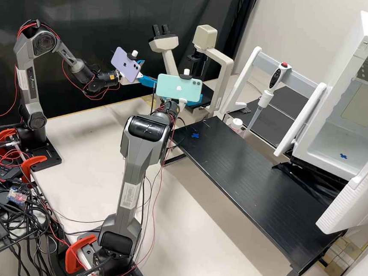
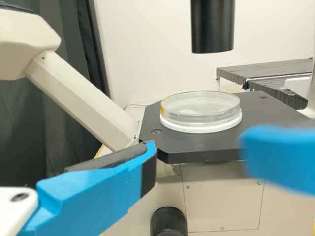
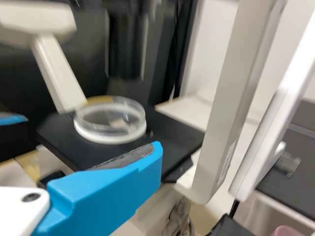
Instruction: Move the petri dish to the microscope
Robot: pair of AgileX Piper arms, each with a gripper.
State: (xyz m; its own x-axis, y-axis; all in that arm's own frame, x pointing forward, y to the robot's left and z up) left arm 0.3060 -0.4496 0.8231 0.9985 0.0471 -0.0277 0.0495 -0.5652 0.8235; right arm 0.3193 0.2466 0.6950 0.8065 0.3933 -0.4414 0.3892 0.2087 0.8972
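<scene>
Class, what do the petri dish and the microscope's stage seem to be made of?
The petri dish looks like glass or clear plastic, glossy: see-through wall, bright rim. The stage seems coated metal, smooth black with low sheen and inset screws, though plastic is possible.

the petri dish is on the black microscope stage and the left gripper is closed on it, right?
Not closed: the left wrist view shows the left gripper open, its blue fingers apart and the petri dish beyond them. The dish is indeed on the black microscope stage.
</scene>
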